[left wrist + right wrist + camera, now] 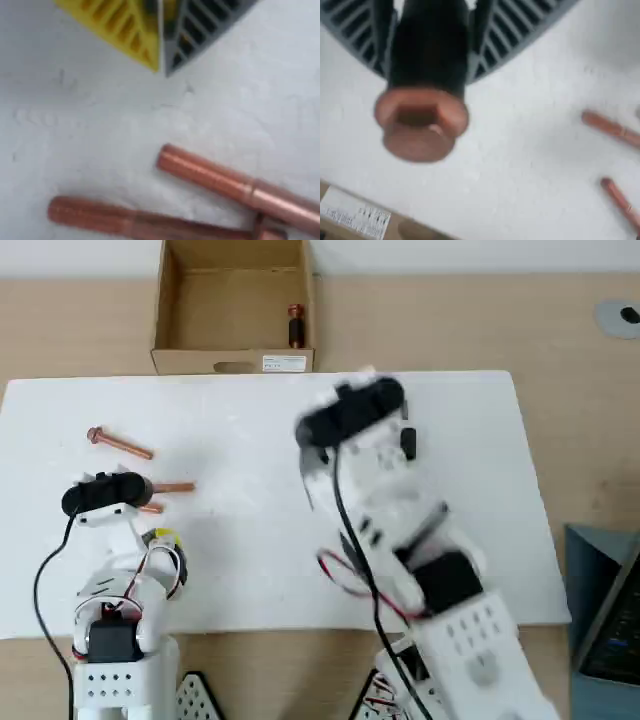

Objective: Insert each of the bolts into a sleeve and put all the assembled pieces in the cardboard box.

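Observation:
My right gripper (431, 55) is shut on a black sleeve (427, 47) with a copper bolt head (420, 122) sticking out of its end. It hangs over the white mat near the cardboard box (178, 315); in the high view that gripper (350, 412) is just below the box's front wall. One assembled piece (296, 327) lies inside the box. My left gripper (161, 62) is shut on nothing, just above two bare bolts (220, 177) (125, 220). A third bolt (120, 443) lies farther back on the left.
The white mat (250, 540) covers the wooden table. The box's labelled front edge (355, 217) is beyond the right gripper. A grey round fitting (620, 317) sits at the back right. A dark device (605, 610) is at the right edge.

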Motion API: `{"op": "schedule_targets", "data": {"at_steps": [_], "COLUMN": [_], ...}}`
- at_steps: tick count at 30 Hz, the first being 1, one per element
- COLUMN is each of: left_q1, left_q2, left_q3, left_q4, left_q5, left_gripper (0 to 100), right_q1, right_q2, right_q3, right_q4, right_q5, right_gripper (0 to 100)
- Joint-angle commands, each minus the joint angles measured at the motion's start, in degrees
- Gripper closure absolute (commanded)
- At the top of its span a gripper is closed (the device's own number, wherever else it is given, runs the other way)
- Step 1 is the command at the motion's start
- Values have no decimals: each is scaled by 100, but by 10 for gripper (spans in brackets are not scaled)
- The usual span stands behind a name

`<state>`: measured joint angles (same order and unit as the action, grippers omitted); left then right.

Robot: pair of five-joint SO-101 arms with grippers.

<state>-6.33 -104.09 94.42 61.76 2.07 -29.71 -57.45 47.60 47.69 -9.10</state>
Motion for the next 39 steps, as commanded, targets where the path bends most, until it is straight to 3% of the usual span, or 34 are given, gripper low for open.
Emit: {"op": "schedule_targets", "data": {"at_steps": [1,10,16,28,39], "left_q1": [-53,-53,-53,-53,-53], "left_q2": [-48,-48,-48,-48,-48], "left_q3": [-26,-26,-26,-26,-26], "left_q4": [-97,-97,-88,-88,-88], "left_q5": [-18,0,0,0,0], "left_gripper": [998,998,998,998,998], "right_q1": [163,242,242,558,453], "right_q2": [1279,4163,5789,8760,9965], "right_q3": [-998,-2993,-4585,-7705,-8602], "right_q4": [-765,-2101,-2171,-2330,-2321], "right_q5": [-9,0,360,378,1802], "right_gripper": [989,989,989,989,986]}}
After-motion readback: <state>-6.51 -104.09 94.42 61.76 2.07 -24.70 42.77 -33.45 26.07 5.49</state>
